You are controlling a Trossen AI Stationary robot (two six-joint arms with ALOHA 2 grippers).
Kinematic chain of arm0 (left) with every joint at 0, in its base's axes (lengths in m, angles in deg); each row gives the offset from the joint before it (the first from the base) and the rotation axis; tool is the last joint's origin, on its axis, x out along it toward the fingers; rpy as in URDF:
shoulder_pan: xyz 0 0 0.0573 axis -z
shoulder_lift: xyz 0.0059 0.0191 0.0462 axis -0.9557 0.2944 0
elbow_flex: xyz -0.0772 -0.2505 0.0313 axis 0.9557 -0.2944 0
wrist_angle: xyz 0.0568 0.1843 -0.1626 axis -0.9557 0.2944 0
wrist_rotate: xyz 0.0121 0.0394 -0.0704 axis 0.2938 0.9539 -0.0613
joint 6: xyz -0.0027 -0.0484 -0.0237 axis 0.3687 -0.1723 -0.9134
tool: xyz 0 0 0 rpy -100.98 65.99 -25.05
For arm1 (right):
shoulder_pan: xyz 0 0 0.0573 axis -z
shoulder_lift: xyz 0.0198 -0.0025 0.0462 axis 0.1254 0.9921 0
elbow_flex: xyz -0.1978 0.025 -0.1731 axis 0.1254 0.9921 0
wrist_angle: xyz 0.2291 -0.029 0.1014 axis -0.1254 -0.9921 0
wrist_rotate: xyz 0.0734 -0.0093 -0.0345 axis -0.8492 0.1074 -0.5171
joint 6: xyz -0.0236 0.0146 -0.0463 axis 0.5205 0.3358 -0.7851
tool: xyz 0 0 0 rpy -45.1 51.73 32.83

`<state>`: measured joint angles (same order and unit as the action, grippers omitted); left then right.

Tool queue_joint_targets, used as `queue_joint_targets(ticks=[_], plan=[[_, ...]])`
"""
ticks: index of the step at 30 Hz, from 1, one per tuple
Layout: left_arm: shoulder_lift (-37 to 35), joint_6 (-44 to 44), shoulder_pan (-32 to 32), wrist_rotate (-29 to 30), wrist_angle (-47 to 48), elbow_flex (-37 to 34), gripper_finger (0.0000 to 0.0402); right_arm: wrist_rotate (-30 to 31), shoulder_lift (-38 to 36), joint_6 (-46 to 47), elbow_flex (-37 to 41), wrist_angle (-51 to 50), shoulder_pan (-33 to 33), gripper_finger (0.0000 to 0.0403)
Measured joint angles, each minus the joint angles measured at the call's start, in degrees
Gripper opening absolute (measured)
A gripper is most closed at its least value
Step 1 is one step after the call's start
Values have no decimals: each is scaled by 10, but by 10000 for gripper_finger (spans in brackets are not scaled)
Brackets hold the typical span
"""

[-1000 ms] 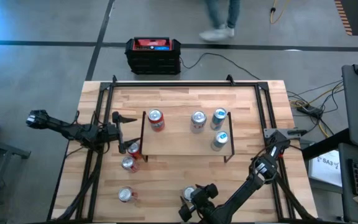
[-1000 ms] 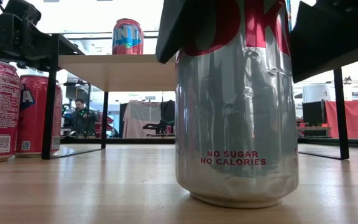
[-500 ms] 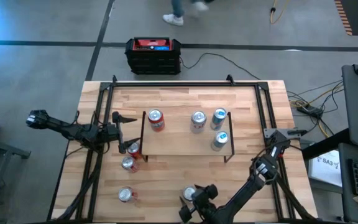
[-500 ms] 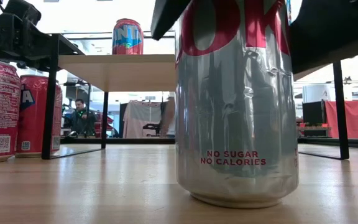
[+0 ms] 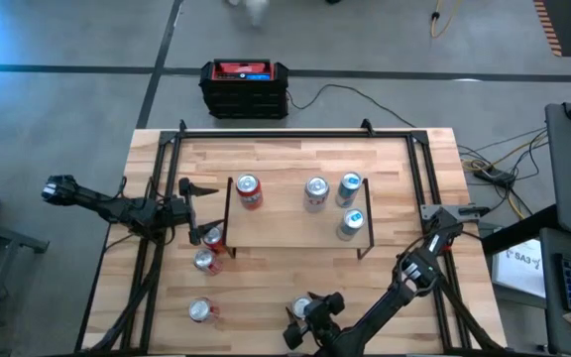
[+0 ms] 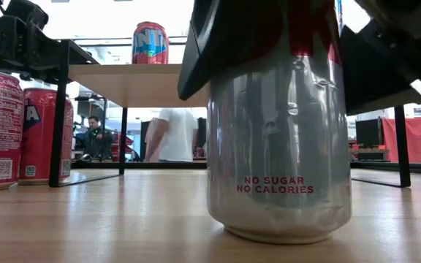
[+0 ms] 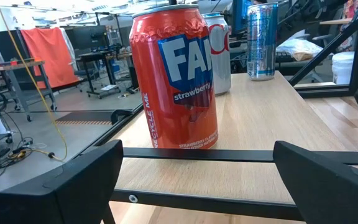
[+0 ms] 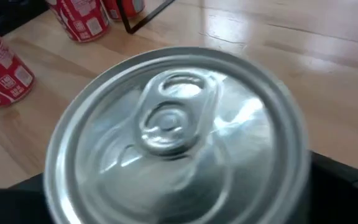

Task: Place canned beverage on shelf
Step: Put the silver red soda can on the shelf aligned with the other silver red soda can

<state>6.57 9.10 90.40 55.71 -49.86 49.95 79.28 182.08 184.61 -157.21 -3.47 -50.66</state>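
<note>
the right pincer (image 6: pixel 269 44) has dropped lower around the silver can (image 6: pixel 278 146) than it was a second ago: in the low view its dark fingers (image 6: pixel 218 51) now cover the red lettering near the can's top on both sides, where before more of that lettering showed. the fingers have begun to draw in, but i cannot tell whether they press the can yet. the can stands upright on the tabletop (image 5: pixel 266 288), well in front of the shelf (image 5: pixel 285 223), near the tabletop's front edge. i judge the grasp is just being made, so the lift and carry to the shelf are all still ahead.

the left pincer (image 5: pixel 188 203) waits wide open and empty just beside the shelf's left end, facing a red strawberry can (image 7: pixel 176 81) on the shelf. three more cans already stand on the shelf.
</note>
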Motion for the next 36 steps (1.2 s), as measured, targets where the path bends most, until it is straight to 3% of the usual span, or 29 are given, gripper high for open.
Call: queue_joint_targets(ticks=[4,16,24,36], plan=[[0,0,0,0,0,0,400,2,1,-8,0,7,0,288],[0,0,0,0,0,0,400,-4,0,-5,-5,1,-7,287],[0,0,0,0,0,0,400,-3,-2,8,-89,-113,-9,287],[0,0,0,0,0,0,400,55,-86,-19,-87,-177,-8,287]])
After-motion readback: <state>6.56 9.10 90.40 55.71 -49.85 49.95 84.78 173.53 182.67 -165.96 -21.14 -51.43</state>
